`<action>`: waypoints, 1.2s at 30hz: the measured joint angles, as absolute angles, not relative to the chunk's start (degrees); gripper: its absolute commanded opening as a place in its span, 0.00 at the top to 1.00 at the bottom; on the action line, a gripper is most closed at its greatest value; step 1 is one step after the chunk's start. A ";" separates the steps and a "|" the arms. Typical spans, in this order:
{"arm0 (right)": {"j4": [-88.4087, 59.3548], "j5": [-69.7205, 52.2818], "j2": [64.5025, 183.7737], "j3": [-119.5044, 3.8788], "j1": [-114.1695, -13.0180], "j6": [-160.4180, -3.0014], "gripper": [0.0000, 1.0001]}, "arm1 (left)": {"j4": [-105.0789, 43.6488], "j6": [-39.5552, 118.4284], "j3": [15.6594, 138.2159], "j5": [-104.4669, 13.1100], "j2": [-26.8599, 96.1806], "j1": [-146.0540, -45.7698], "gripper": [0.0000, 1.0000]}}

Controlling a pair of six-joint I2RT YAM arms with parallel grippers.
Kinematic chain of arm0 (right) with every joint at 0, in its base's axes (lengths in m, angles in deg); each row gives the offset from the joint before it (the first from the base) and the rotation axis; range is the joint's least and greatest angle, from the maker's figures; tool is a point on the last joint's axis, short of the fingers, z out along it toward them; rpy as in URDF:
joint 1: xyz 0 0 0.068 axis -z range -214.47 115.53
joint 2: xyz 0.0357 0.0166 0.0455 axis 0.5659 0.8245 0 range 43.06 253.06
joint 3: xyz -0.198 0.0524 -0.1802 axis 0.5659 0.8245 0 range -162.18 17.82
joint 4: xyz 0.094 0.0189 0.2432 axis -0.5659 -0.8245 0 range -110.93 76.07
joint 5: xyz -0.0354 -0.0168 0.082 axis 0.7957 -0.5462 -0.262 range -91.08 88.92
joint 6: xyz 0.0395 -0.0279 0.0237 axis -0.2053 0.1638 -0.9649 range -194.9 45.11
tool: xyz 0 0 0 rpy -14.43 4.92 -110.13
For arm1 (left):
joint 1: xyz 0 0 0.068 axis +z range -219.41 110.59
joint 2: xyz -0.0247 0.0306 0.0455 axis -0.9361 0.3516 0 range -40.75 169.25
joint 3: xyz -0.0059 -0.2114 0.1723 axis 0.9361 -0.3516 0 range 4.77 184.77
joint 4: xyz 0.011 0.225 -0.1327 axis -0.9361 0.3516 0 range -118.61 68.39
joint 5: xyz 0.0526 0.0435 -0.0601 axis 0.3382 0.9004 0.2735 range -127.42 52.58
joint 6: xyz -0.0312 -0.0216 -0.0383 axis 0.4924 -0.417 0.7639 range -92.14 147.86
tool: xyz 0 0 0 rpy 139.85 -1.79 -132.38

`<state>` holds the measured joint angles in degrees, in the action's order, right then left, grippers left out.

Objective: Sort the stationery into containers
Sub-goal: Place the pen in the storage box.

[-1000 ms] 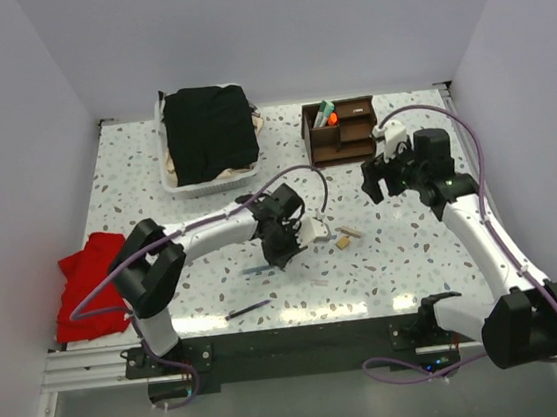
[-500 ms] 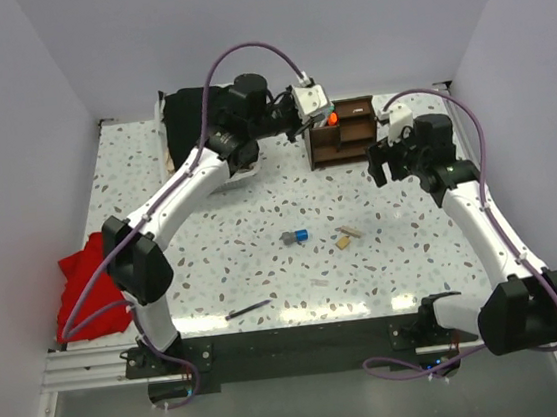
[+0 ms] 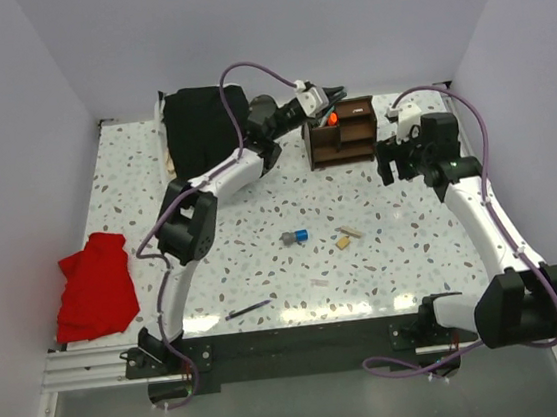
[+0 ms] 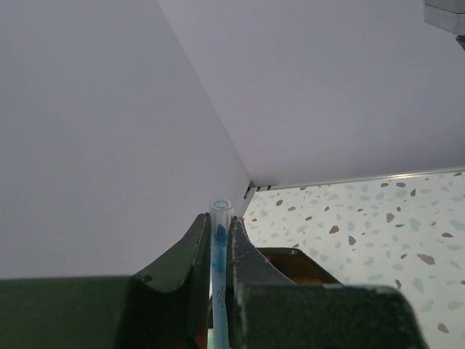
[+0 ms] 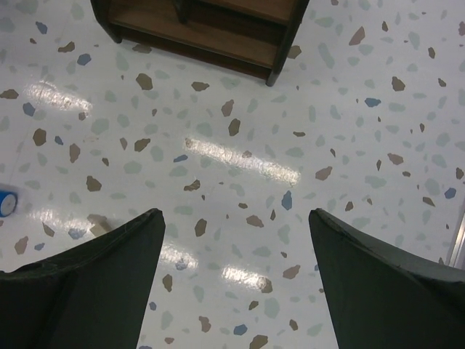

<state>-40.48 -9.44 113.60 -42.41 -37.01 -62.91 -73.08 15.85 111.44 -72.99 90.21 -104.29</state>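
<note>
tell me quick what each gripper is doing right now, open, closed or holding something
left gripper: closed on a blue pen
right gripper: open, holding nothing

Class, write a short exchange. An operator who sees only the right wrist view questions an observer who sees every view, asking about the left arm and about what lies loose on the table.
Operator: My right gripper is open over bare table, with the organiser just ahead. Where is the left gripper?
Observer: The left gripper hovers by the organiser's far left corner, shut on a clear pen with blue ink.
Operator: What lies loose on the table?
Observer: At least a blue-grey sharpener, a tan eraser beside it, and a black pen near the front edge.
</note>
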 measured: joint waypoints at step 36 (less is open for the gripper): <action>-42.58 -9.13 114.72 -41.27 -36.31 -63.91 0.14 | -79.90 24.48 117.47 -62.65 101.47 -102.25 0.92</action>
<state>-42.58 -9.13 114.72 -41.27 -36.31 -63.91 -79.90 24.48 117.47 -62.65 101.47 -102.25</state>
